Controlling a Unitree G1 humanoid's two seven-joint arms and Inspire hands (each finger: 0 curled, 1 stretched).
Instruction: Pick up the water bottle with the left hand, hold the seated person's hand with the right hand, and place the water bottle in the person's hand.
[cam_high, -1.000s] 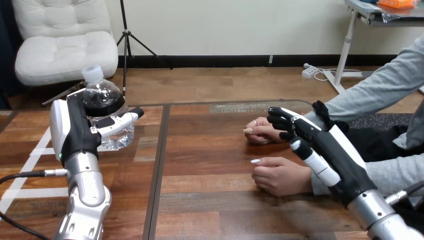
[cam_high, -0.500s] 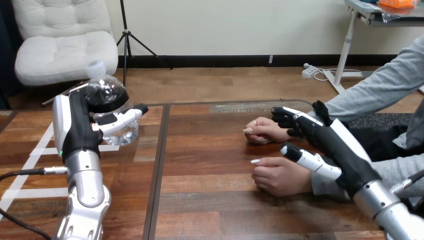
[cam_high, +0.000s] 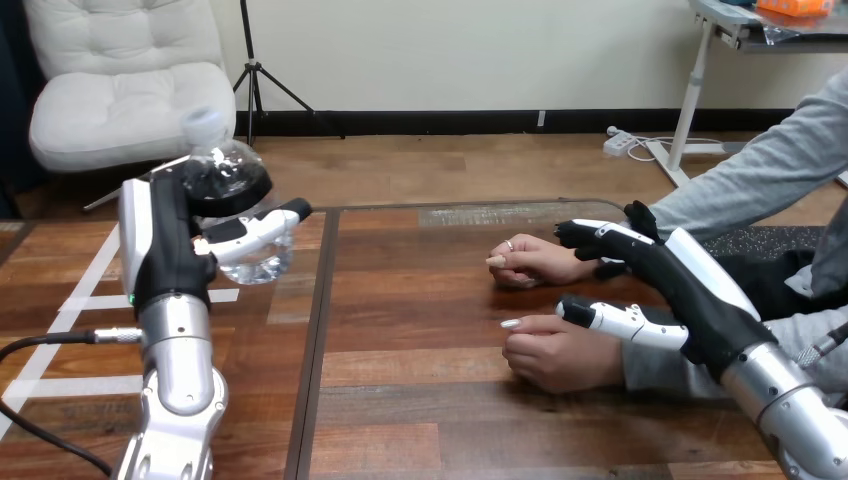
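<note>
Left hand (cam_high: 160, 250): fingers and thumb (cam_high: 250, 228) are wrapped round the mid-body of the water bottle (cam_high: 228, 178), gripping it. The bottle is held at 10 o'clock, tilted, cap uppermost; whether its base touches the wood of the bench (cam_high: 420, 300) cannot be told.

Right hand (cam_high: 680, 285): its fingers (cam_high: 585, 232) are extended and open, holding nothing. They hover over the back of the person's upper hand (cam_high: 528, 262) at 3 o'clock. Its thumb is spread above the person's lower hand (cam_high: 560, 355).

Handling judgement: a clear, thin-walled plastic bottle, smooth and likely slippery, which may dent under a hard squeeze. Its contents add moderate weight and may slosh. The best hold is round the body below the shoulder, leaving the lower part free for the person's palm.
</note>
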